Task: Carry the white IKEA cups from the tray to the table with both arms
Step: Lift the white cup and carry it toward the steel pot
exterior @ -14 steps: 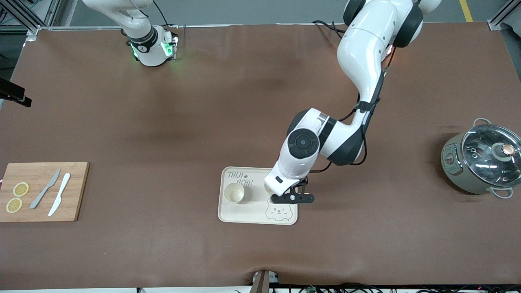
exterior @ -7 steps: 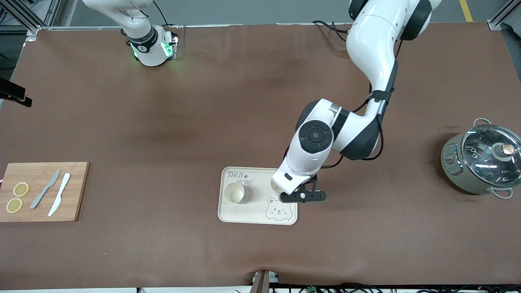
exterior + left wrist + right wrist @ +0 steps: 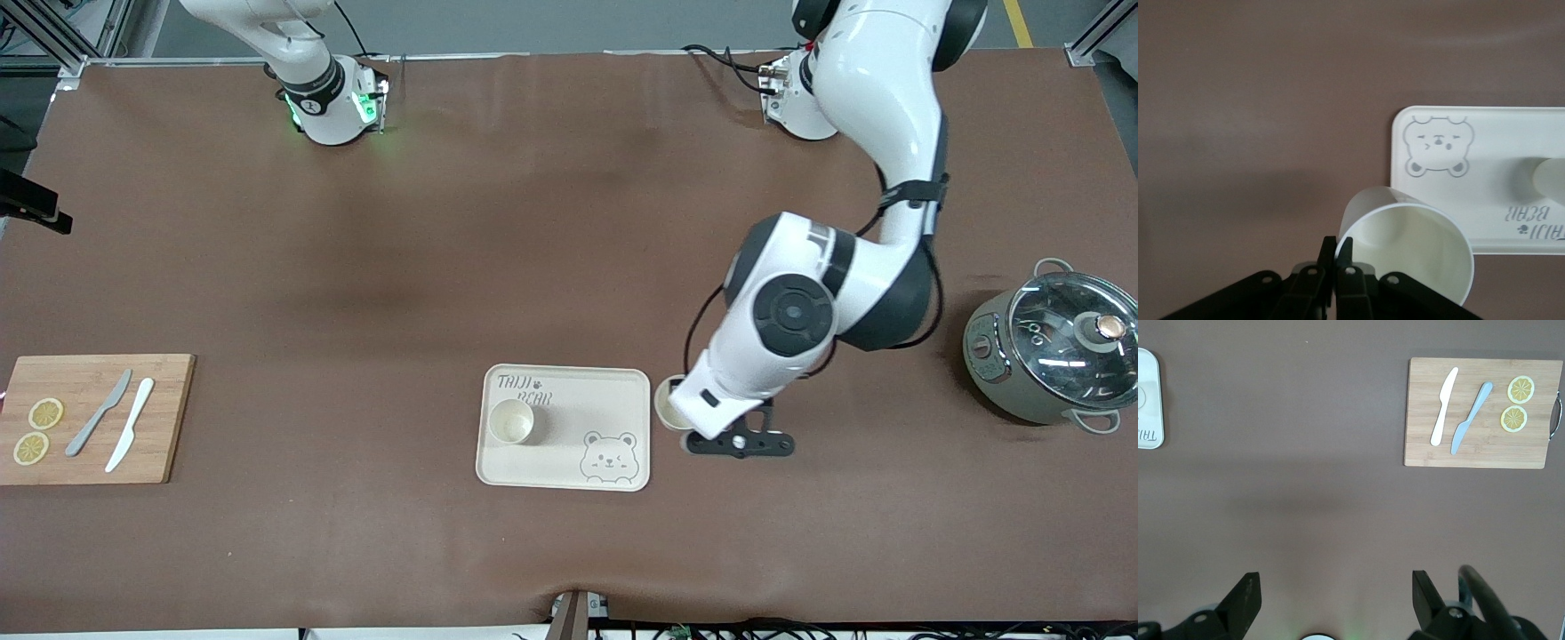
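L gripper [image 3: 1335,257] pinched on cup [image 3: 1408,250] rim, clear only in wrist view; R gripper [image 3: 1331,600] wide open, empty.

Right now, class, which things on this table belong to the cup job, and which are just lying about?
Belonging:
- held cup, in the shut left pincer, over the table beside the tray
- cup on the tray
- right pincer, open, waiting

Lying about:
- bear tray
- grey pot
- cutting board
- two knives
- lemon slices
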You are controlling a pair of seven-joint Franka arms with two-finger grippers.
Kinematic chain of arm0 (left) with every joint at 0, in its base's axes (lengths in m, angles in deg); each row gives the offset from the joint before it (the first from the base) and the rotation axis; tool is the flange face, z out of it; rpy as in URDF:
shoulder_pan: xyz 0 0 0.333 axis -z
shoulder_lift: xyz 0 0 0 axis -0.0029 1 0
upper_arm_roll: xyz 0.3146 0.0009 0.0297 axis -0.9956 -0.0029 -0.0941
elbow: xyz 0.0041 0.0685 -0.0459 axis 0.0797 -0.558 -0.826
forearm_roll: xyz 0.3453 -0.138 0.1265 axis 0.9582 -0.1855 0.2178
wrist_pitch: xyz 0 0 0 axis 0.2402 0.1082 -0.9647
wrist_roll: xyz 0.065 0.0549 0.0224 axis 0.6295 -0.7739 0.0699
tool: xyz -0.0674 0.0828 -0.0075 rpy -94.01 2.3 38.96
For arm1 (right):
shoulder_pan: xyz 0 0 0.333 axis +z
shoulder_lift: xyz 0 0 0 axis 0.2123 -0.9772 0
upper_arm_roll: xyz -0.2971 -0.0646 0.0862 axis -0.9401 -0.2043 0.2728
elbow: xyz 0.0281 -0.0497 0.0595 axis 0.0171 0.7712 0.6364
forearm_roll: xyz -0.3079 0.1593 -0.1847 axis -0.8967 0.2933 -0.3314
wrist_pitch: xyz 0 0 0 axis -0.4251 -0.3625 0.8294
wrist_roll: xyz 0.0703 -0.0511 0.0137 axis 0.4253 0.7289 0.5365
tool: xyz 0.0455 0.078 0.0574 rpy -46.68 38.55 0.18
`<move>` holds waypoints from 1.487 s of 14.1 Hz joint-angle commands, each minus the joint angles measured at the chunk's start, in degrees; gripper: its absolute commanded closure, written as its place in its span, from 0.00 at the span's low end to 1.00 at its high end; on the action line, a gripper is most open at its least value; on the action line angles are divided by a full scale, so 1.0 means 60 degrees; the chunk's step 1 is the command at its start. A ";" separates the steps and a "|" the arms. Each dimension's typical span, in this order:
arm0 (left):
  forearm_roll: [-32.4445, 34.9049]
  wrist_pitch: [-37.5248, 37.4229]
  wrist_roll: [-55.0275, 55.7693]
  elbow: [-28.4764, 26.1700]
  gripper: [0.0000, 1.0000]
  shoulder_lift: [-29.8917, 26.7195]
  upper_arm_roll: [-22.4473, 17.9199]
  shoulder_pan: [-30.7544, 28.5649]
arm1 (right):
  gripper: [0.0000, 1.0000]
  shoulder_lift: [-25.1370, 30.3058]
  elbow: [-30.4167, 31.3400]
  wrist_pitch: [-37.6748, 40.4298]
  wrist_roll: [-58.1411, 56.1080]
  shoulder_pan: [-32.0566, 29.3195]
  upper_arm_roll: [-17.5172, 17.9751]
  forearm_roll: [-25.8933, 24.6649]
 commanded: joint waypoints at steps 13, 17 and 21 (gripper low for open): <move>0.0031 0.3324 -0.3142 -0.6506 1.00 -0.3554 0.0036 -0.1841 | 0.00 0.0127 0.0104 0.0038 0.0162 0.0199 -0.0080 -0.0213; 0.0031 0.3808 -0.3816 -0.7371 1.00 -0.3950 0.0050 -0.2370 | 0.00 0.0127 0.0104 0.0038 0.0162 0.0243 -0.0080 -0.0213; -0.0056 0.4292 -0.4446 -0.8192 1.00 -0.4214 0.0080 -0.2897 | 0.00 0.0112 0.0118 0.0023 0.0162 0.0243 -0.0080 -0.0213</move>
